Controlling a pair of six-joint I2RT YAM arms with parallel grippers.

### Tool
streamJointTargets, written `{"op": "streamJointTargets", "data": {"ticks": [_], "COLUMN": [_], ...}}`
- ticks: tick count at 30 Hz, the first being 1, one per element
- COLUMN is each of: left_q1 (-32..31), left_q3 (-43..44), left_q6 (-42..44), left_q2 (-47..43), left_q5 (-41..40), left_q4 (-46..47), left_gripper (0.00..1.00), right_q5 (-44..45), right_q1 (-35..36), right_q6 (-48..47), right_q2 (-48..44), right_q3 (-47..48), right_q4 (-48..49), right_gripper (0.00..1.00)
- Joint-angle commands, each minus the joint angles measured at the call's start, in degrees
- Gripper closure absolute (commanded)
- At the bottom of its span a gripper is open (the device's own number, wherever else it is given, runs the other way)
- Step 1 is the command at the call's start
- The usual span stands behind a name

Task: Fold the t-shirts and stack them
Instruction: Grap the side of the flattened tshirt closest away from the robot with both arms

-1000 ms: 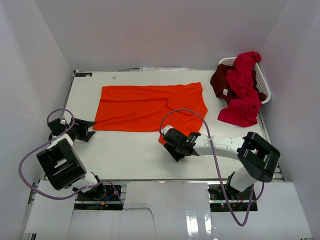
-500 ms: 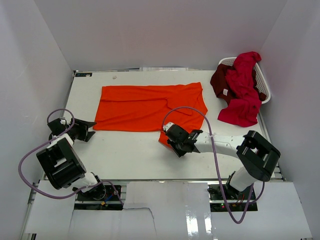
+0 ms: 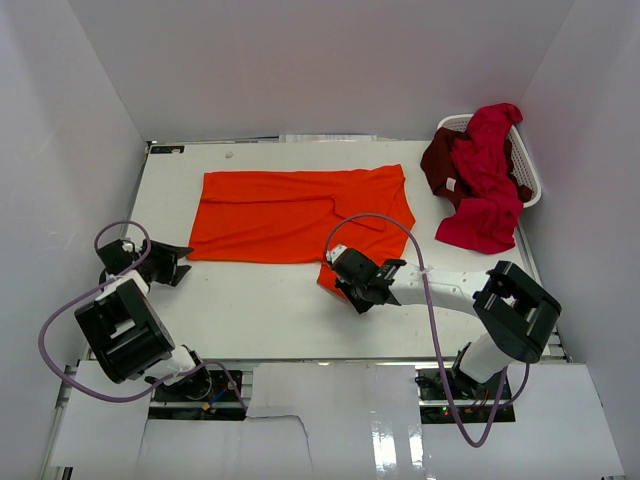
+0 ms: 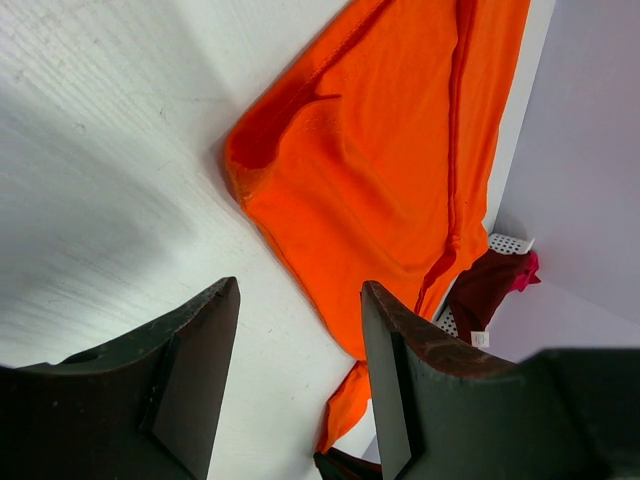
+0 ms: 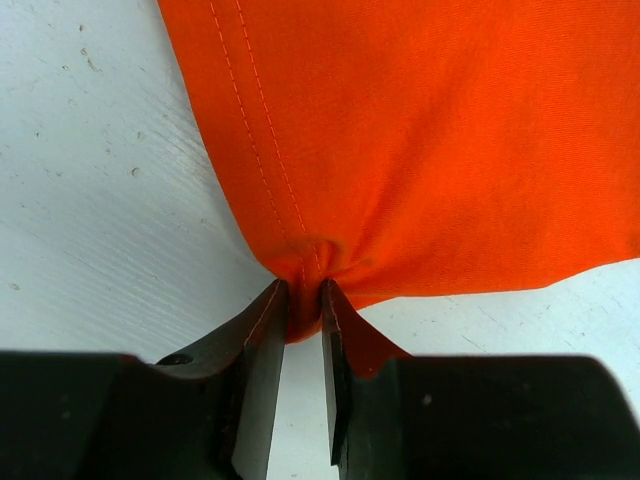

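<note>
The bright orange t-shirt [image 3: 300, 213] lies spread flat across the middle of the white table, one corner hanging toward the front. My right gripper [image 3: 335, 272] is shut on that front corner; in the right wrist view the hem [image 5: 300, 250] is bunched between the fingers. My left gripper [image 3: 183, 259] is open and empty just above the table just left of the shirt's near left corner [image 4: 262, 150], not touching it. A crimson red t-shirt [image 3: 485, 180] and a dark maroon t-shirt [image 3: 438, 160] hang over the basket at the back right.
A white plastic laundry basket [image 3: 528, 180] stands at the table's back right corner, partly under the red shirts. White walls close in the left, back and right. Purple cables loop beside both arms.
My right gripper slid a little toward the shirt's front corner and closed on it. The left arm barely moved.
</note>
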Motion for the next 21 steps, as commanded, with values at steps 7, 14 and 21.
{"op": "streamJointTargets", "data": {"ticks": [7,14,21], "left_q1": [0.37,0.28,0.19], "left_q3": [-1.29,-1.19,-0.41], "left_q6": [0.31,-1.7,-3.02], "left_q2": [-0.79,0.71,-1.14], "left_q5": [-3.28,-8.29,-14.44], "left_q4": [1.17,3.89,4.25], "left_gripper": [0.37,0.42,0.42], "right_q5": [-2.09,-2.18,-2.27], "right_q1": [-0.24,-0.33,-0.5], "right_q6": [-0.68,-0.86,-1.21], "right_q2": [0.31,-0.04,-0.13], "right_q3": [0.33,0.51,0.86], "right_q4": [-1.88,-1.79,-1.7], "right_gripper": [0.73,0.72,0.72]}}
